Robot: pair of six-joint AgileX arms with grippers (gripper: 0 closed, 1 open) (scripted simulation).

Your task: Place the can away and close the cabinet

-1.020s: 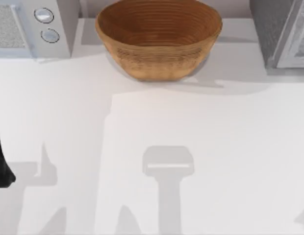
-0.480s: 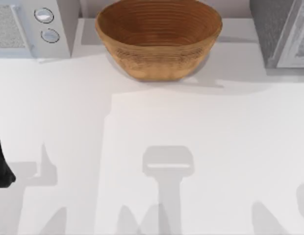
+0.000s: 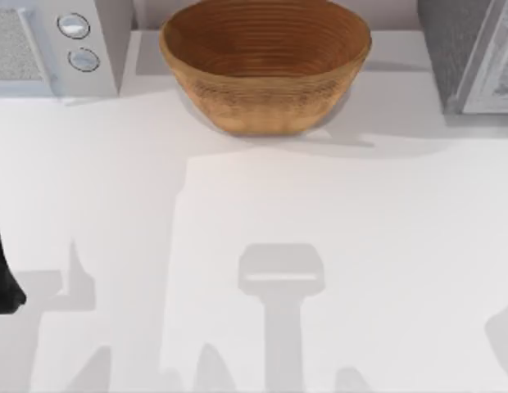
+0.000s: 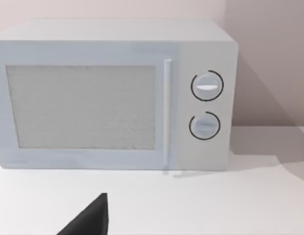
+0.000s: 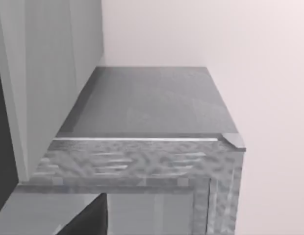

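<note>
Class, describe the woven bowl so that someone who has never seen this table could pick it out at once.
Start at the white table and look to its far edge in the top view. There, between the white microwave at the left and the grey cabinet at the right, stands the woven bowl. It is the one round, brown, ribbed thing; its neighbours are boxy and pale or grey.

The grey, mottled cabinet (image 3: 452, 51) (image 5: 147, 103) stands at the table's far right, against the wall.
</note>
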